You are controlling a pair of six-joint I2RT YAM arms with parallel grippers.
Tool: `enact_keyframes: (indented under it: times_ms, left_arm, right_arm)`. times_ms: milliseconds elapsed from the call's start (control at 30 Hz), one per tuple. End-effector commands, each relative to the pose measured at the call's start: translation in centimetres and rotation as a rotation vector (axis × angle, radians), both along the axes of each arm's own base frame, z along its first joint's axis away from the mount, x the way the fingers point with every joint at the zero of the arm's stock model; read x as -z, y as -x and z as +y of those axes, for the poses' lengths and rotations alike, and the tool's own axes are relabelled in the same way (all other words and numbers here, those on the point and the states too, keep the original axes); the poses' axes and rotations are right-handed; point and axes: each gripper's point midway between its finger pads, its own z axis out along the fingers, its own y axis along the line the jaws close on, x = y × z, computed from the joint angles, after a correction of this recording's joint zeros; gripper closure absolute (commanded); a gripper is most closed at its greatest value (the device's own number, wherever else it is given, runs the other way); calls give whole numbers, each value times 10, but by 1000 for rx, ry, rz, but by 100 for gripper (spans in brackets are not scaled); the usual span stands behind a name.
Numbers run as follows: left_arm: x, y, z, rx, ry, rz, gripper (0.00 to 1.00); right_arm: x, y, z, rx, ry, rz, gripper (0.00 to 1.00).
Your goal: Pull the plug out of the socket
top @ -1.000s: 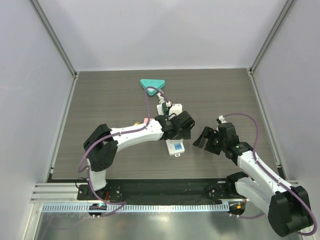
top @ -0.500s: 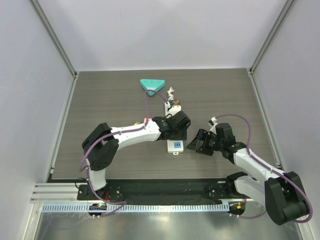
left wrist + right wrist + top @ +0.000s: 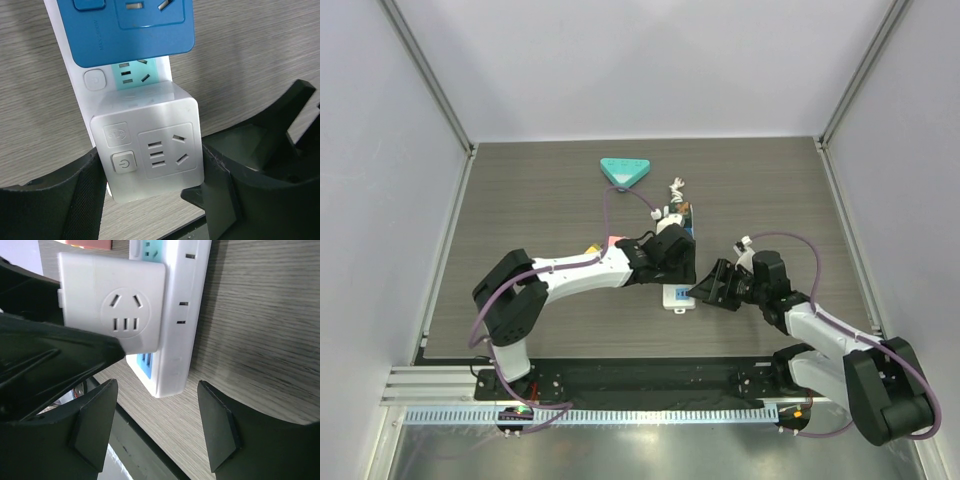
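The socket (image 3: 680,235) is a long white power strip lying on the table, its blue-labelled end (image 3: 677,297) nearest me and its knotted cord (image 3: 675,186) at the far end. A white cube plug (image 3: 150,150) sits plugged into it, beside the strip's blue panel (image 3: 130,25). My left gripper (image 3: 152,172) is shut on the plug, one black finger (image 3: 85,195) pressed on each side. My right gripper (image 3: 156,425) is open. The socket's near end (image 3: 167,380) just reaches between its fingertips (image 3: 220,425) without touching them. From the right wrist, the plug (image 3: 112,300) sticks out of the strip's side.
A teal triangular block (image 3: 624,171) lies at the back of the table, past the cord. The table's front edge (image 3: 130,440) runs nearer me than my right gripper. Both arms meet close together near the table's front middle (image 3: 705,288). Grey walls stand on three sides.
My left gripper has closed on the plug. The strip's cord end has swung to the right. My right gripper has moved left to the strip's labelled end and narrowed slightly.
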Motion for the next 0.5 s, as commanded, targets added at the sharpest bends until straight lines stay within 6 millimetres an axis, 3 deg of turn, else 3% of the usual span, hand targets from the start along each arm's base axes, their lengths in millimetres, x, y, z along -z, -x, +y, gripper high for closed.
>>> enact_keyframes:
  times_ms: [0, 467]
  left_arm:
    - [-33, 4, -22, 44, 149, -18, 79]
    - [-47, 9, -30, 62, 225, -19, 81]
  right_arm:
    - [-5, -8, 3, 18, -33, -29, 30]
    - [14, -11, 13, 14, -91, 32, 35]
